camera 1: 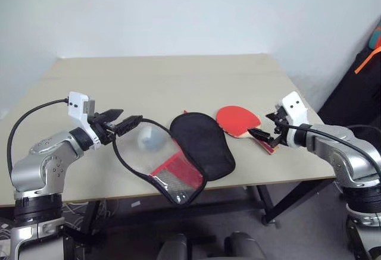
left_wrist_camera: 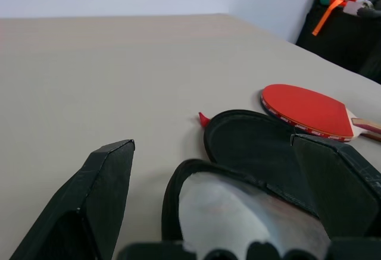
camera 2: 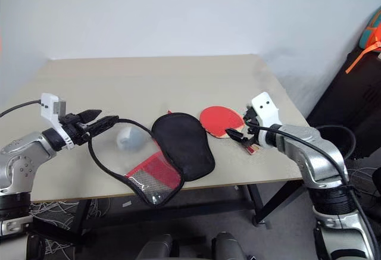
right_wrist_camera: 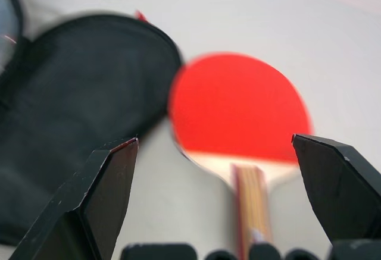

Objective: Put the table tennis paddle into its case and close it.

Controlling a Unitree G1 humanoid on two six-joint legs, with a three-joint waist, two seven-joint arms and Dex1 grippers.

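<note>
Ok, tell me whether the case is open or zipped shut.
Open. The case lies spread on the table, black half and clear-plastic half side by side; the table tennis paddle rests outside it.

Two robot arms with silver-grey metal housings, rounded at the joints and dotted with small dark screws. Each wrist carries a white boxy camera block marked with small dark dots. A thin black cable loops from each wrist block back along its arm. The left gripper and right gripper each have two black, wedge-shaped, pointed fingers.
</note>
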